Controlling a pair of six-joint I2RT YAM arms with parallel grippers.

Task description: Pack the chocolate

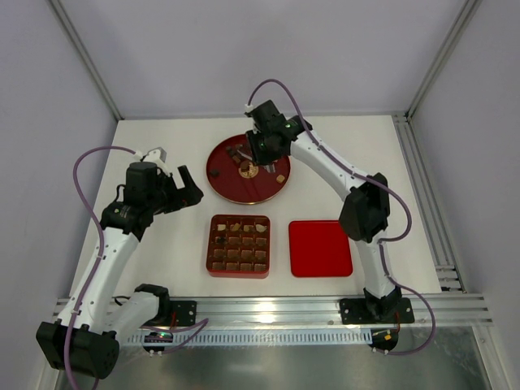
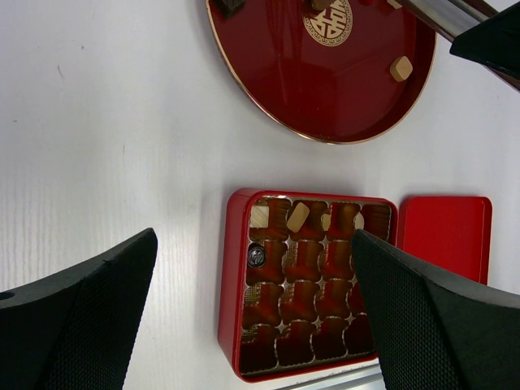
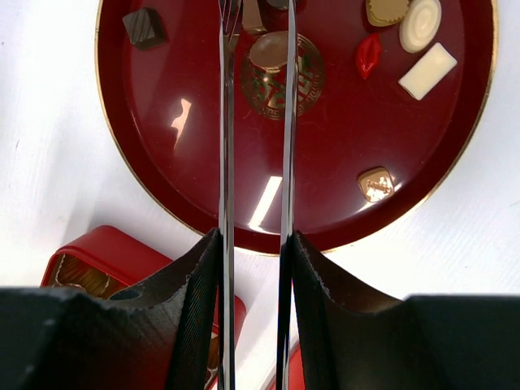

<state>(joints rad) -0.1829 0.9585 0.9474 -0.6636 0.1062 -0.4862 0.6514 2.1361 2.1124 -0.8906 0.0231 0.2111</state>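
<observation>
**A:** What's in front of you?

**B:** A white bench (image 2: 106,122) with two robot arms. The right pincer (image 3: 256,24) carries two long metal tines (image 3: 226,162) that reach over a round red plate (image 3: 162,162). The tines stand a narrow gap apart and straddle an oval brown piece (image 3: 268,50) of chocolate by the plate's gold emblem (image 3: 307,77). It touches one tine. Whether both press on it, I cannot tell.

**A:** And the other arm?

**B:** The left pincer (image 2: 253,240) is spread wide and holds nothing. It hovers above bare bench, left of the red box (image 2: 231,284).

**A:** How should that pick go?

**B:** To my mind, centre the tines on the oval's widest part. Close gently, so the rounded piece neither dents nor squirts out. Lift straight up, then lower it into an unfilled cell.

**A:** Count things for me.

**B:** One plate, one box, and one flat red lid (image 2: 447,236) just beside the box. Seven pieces show plainly on the plate:
- the oval
- a dark cube (image 3: 142,26)
- a tan one (image 3: 386,10)
- a white round (image 3: 420,23)
- a white bar (image 3: 428,71)
- a red lip-shaped one (image 3: 368,54)
- a gold-foiled one (image 3: 375,184)

At least one more is half hidden behind the tines. The box looks four cells by four, so sixteen. About five cells hold pieces, along the edge nearest the plate, though I'm unsure of that figure.
</observation>
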